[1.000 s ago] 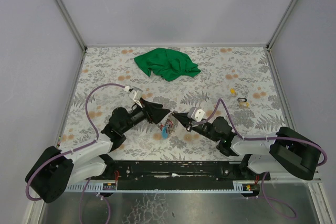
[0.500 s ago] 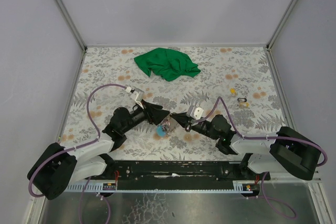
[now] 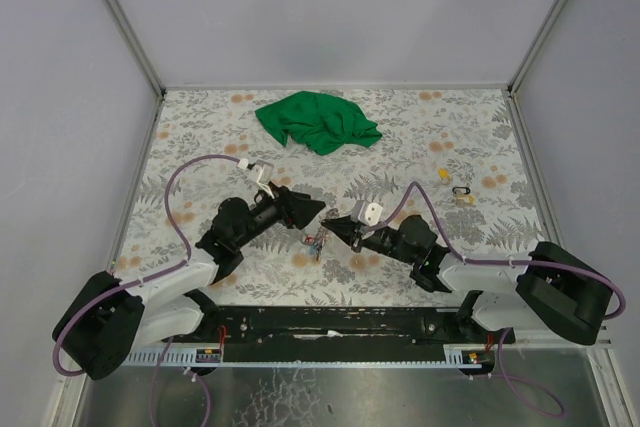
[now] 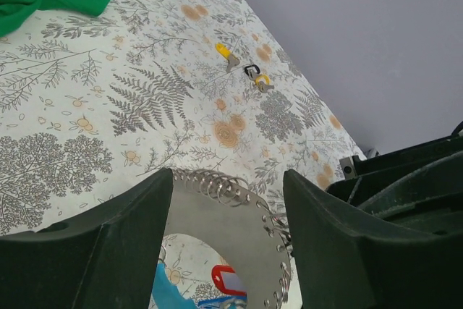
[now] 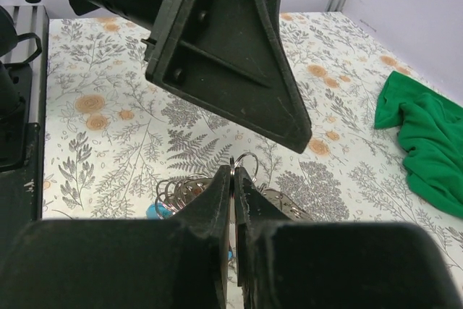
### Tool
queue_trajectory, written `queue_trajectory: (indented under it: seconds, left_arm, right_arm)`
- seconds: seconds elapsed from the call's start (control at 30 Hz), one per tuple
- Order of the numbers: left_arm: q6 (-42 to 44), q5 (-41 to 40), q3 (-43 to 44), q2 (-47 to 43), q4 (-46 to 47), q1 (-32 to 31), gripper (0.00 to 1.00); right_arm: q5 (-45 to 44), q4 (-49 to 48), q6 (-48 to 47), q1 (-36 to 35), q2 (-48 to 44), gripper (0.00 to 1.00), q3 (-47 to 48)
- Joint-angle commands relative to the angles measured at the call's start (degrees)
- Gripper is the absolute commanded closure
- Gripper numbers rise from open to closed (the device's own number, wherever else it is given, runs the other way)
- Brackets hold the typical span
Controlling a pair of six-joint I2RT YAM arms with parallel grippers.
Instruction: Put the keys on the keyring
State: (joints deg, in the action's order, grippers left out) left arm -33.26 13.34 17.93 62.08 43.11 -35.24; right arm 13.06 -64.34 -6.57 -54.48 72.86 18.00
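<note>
We find the right gripper pinched nearly closed, with a thin wire ring of the keyring caught at its very tip. Below and behind that tip the rest of the keyring shows as a cluster of small grey loops. The keys hang with it, and we can make out a red tag and a light blue tag.

The left gripper faces the right one, tip to tip and just beside it. Its jaws stand wide apart. In its wrist view the grey band of the keyring, edged with little rings, spans the gap between its two fingers. We cannot tell whether those fingers touch it.

The two grippers meet over the table, about midway between its left and right edges and nearer the near edge than the far one. We cannot tell whether the keys rest on the table or hang clear of it.

A crumpled green cloth lies near the middle of the far edge. Toward the right edge lie a small yellow tag and, just beside it, a tiny dark-and-yellow item, both well apart from the grippers.
</note>
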Motion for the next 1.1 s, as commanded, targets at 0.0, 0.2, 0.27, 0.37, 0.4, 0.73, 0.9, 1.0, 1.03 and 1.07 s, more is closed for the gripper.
queue_trajectory:
  seconds: [0.0,0.2,0.27,0.37,0.4,0.73,0.9,1.0,1.03,1.07]
  left_arm:
    - [1.0,1.6,-0.7,-1.3,3.1,0.2,0.38]
    - [7.4,4.3,-7.9,-4.5,11.0,1.2,0.38]
    - [9.9,7.4,-8.6,-4.7,13.6,1.6,0.38]
    - [14.0,11.3,-8.3,-3.7,15.5,1.6,0.38]
    - [15.5,12.8,-8.0,-3.3,15.6,1.7,0.38]
    - [28.1,24.5,-3.9,-3.7,9.7,2.2,0.41]
    - [30.3,30.3,-1.4,-1.3,8.4,2.2,0.53]
    - [30.4,33.7,-0.5,-0.1,7.6,2.2,0.56]
    - [30.4,34.9,-0.5,-0.1,7.5,2.2,0.56]
    - [30.5,35.5,-0.4,-0.4,7.0,2.2,0.56]
  right_arm:
    - [2.6,0.9,-0.2,2.5,-3.3,0.93,2.9]
    - [8.6,10.6,-2.5,5.8,-7.5,0.93,4.4]
    - [10.6,14.3,-3.3,6.6,-8.8,0.93,5.2]
    - [12.9,19.8,-4.9,7.3,-10.7,0.93,6.6]
    - [13.7,22.0,-5.6,7.3,-11.3,0.93,7.3]
    - [20.9,37.0,-9.9,7.3,-14.0,0.93,12.6]
    - [22.6,39.5,-10.7,7.3,-14.4,0.93,13.6]
    - [23.0,39.6,-10.9,7.3,-14.5,0.93,13.5]
    - [23.3,39.7,-11.0,7.3,-14.4,0.93,13.6]
    - [23.5,39.9,-11.0,7.3,-14.5,0.93,13.6]
